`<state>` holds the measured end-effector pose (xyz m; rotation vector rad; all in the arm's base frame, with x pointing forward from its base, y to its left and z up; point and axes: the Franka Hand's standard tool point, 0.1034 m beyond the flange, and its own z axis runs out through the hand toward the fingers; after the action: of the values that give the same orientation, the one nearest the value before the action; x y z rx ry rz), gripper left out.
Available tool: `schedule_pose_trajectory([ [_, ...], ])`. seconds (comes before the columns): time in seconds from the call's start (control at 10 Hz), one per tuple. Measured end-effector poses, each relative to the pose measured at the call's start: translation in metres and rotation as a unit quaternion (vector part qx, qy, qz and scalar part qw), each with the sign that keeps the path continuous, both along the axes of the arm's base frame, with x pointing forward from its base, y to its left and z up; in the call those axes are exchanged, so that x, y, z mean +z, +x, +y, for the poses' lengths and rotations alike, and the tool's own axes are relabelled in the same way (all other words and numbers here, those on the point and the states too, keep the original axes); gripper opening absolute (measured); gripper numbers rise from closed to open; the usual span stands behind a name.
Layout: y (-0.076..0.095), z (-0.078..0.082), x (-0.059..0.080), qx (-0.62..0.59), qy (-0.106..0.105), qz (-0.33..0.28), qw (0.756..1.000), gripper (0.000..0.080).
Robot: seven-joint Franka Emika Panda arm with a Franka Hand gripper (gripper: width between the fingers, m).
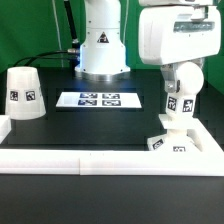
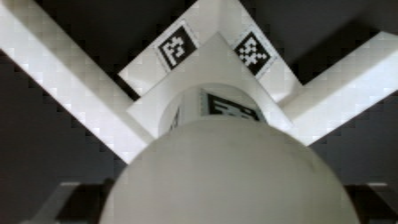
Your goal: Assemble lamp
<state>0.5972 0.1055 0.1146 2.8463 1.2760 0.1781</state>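
1. Three white lamp parts sit on the black table (image 1: 60,125).
2. We see the shade (image 1: 25,92) standing alone on the exterior view's left, well apart from the other two parts.
3. We see the base block (image 1: 170,141) on the exterior view's right, on the near side. It is tucked into the corner of the low white wall (image 1: 100,160).
4. We see the bulb (image 1: 180,98) standing upright on top of the base block, round end up. In the wrist view that round end fills the lower middle of the picture.
5. The gripper (image 1: 181,78) hangs right over the bulb. Its fingers are squeezing the bulb.
6. The marker board (image 1: 98,99) lies flat in the middle, farther back.
7. We think the step now is joining the bulb to the base block. We cannot tell how far in the bulb is.
8. We think the next move needs the bulb held straight up and turned gently, so it goes in tight and does not tip. The corner should help stop the base block from spinning.
9. The shade is not yet on, so it then needs fetching from the left and setting over the bulb.
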Motion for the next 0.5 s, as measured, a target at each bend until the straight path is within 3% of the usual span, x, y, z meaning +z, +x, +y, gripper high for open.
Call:
schedule_pose_trajectory([
  [0.2,0.0,-0.0001,0.0,-0.001,0.0,0.0,1.0,0.0577],
  [0.5,0.0015,0.0017,0.0003,-0.172,0.025,-0.005,0.985,0.0577],
])
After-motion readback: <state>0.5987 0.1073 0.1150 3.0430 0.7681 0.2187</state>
